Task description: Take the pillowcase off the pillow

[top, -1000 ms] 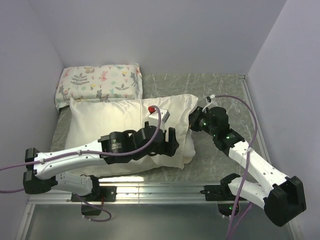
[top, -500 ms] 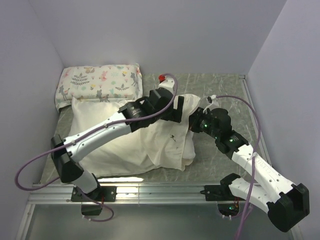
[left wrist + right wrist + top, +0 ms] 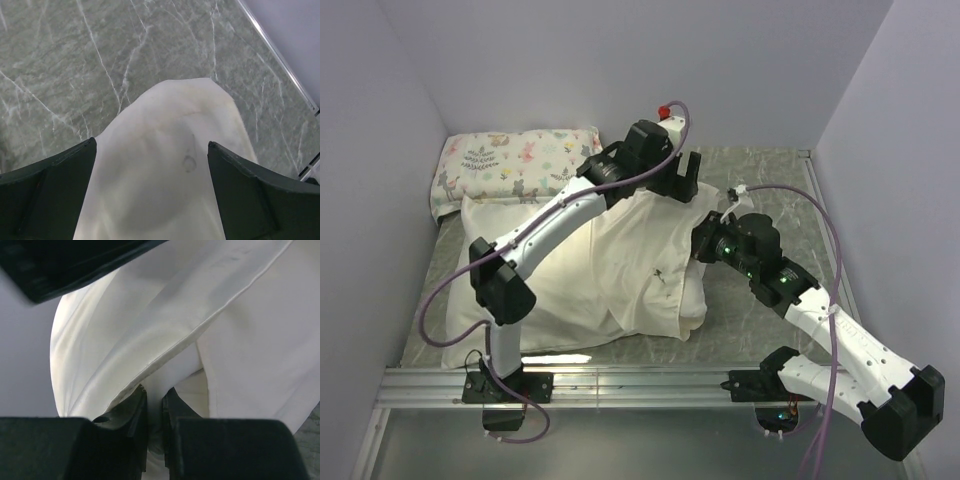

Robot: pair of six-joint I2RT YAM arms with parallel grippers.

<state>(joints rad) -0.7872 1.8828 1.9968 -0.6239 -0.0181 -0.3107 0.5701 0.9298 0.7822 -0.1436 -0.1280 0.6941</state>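
The cream pillowcase (image 3: pixel 645 265) lies wrinkled over the right part of the big white pillow (image 3: pixel 515 255), which shows whiter at the left. My left gripper (image 3: pixel 682 188) hangs over the far right corner with its jaws wide apart. In the left wrist view that cream corner (image 3: pixel 165 120) points away between the fingers of my left gripper (image 3: pixel 151 145), and I see no pinch. My right gripper (image 3: pixel 705 240) is at the right edge. In the right wrist view my right gripper (image 3: pixel 155 392) is shut on a fold of pale fabric just under the pillowcase hem (image 3: pixel 200 315).
A smaller floral-and-animal printed pillow (image 3: pixel 515 165) lies at the far left against the wall. Grey marble table (image 3: pixel 770 185) shows to the right of and behind the pillow. Walls close in the left, back and right. A metal rail (image 3: pixel 640 382) runs along the near edge.
My left arm has lifted off the pillow's near right part and swung up and away to the far right corner. My right gripper has stayed pinched at the right edge.
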